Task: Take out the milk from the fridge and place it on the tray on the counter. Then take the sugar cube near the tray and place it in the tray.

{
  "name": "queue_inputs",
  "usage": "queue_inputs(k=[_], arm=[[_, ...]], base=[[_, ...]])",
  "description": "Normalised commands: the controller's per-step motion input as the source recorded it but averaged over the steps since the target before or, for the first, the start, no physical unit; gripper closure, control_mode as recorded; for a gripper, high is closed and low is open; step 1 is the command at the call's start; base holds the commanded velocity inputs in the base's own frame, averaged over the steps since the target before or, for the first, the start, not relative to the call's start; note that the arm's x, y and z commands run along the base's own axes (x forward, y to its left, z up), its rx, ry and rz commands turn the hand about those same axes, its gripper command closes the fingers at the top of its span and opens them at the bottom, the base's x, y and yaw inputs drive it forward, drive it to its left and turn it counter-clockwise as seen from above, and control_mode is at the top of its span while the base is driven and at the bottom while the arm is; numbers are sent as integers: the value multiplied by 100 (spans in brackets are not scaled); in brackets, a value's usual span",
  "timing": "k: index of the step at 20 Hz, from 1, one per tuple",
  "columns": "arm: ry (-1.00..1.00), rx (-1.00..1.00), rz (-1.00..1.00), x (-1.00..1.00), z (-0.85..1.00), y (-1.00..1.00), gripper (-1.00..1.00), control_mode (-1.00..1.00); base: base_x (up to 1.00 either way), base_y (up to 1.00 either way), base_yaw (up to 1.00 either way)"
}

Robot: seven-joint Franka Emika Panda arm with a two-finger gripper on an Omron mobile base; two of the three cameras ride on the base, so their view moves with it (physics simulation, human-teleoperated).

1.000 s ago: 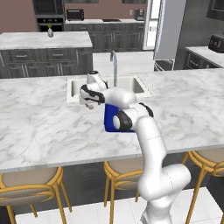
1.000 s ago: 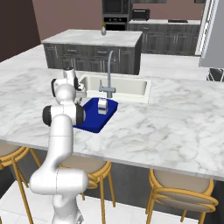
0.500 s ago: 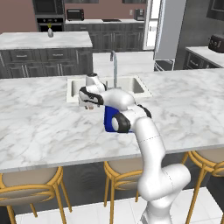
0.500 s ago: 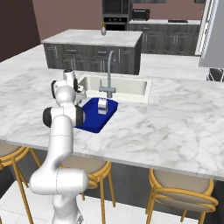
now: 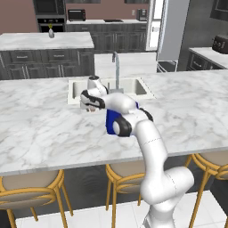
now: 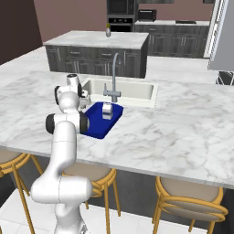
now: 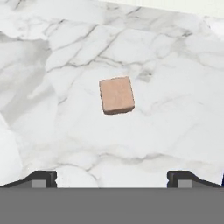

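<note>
Sugar cube point(image 7: 116, 95): one tan-brown cube, lay alone on the bare marble of the counter point(image 5: 40, 129), untouched. In the hand view it sat ahead of the gripper point(image 7: 112, 177), roughly centred between the two dark finger tips and well clear of both.

Gripper point(image 5: 87, 104): jaws spread wide, nothing between them. In the left base view it hung low over the counter, just left of the tray and in front of the sink's near left corner; whether it touched the marble could not be told.

Tray point(image 6: 97, 124): deep blue, rectangular, low-walled. Rested on the counter directly in front of the sink point(image 6: 132, 89), its left part hidden behind the arm point(image 6: 61, 137) in the right base view.

Milk point(image 6: 107, 110): small white carton, stood upright inside the tray, toward the end nearest the faucet point(image 6: 113, 73).

Faucet: steel, arched, rose at the near edge of the sink, just behind the tray.

Fridge point(image 5: 171, 31): tall, light-grey side panel seen in the background at right, well apart from the counter.

Second counter point(image 5: 44, 41): marble top over dark cabinets, behind the main counter, with a small bottle-like item point(image 5: 51, 32) on it.

Stools point(image 6: 187, 201): wooden-framed, tucked under the counter's near edge.
</note>
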Motion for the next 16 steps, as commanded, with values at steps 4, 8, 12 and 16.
queue_inputs(k=[4, 8, 12, 16], arm=[[0, 0, 0, 24, -13, 4, -100, -100], [0, 0, 0, 24, -6, 4, -100, -100], [-2, 0, 0, 27, 0, 10, -100, -100], [-1, 0, 0, 33, 0, 12, -100, -100]], base=[[0, 0, 0], [0, 0, 0], [0, 0, 0], [0, 0, 0]])
